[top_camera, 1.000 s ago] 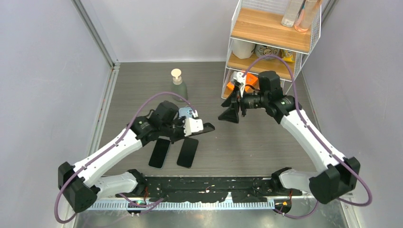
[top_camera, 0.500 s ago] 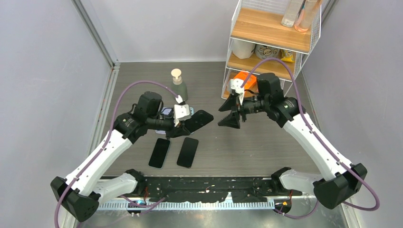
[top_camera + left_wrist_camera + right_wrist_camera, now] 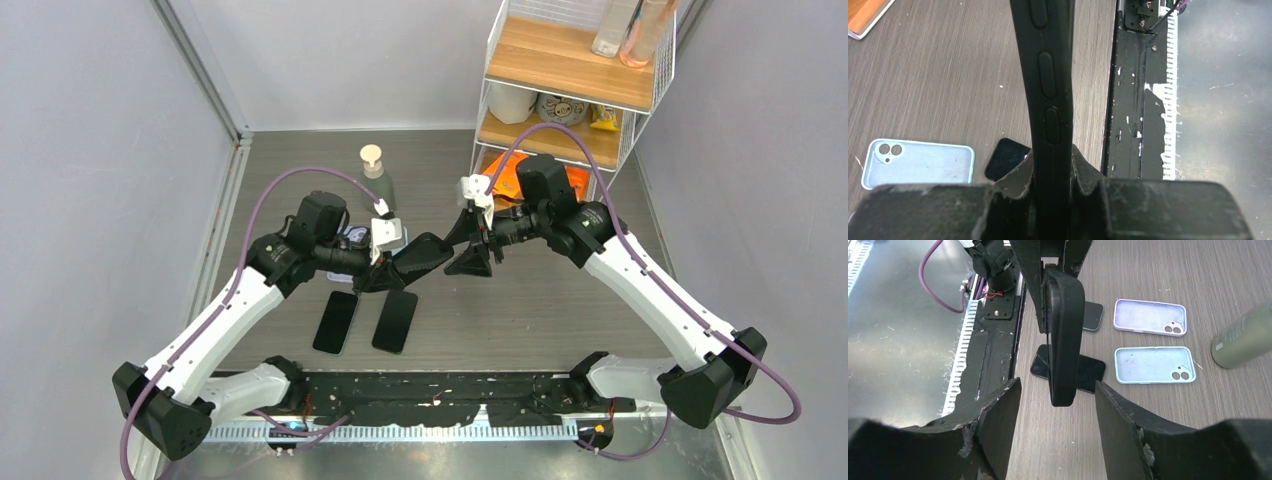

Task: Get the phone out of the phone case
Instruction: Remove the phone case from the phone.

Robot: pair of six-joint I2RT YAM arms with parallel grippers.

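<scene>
On the grey wood-grain table point(image 3: 560, 310), nearest the arms, a teal-edged handset point(image 3: 335, 322) and a bare dark handset point(image 3: 395, 320) lie flat side by side. Just beyond them the black cased phone point(image 3: 420, 255) is held clear of the surface, and the left gripper point(image 3: 1052, 165) is clamped tight on one end of it. Its long axis runs left to right, from that grip straight toward the right gripper point(image 3: 458, 248), whose jaws stand apart and straddle the free end with a gap on each side, touching nothing. The right arm is therefore the one placed to act, and the next move likely depends on those jaws meeting that loose end squarely. The case looks matte and rubbery, with rounded corners and three raised button bumps along its thin edge. Farther back, a pale blue case point(image 3: 1154, 365) and a lilac case point(image 3: 1149, 316) lie empty and open side up, each smooth plastic with twin camera holes. Behind them stand an olive pump bottle point(image 3: 376, 183) and, at the far right, a white wire shelf point(image 3: 570, 85) with wooden boards.
</scene>
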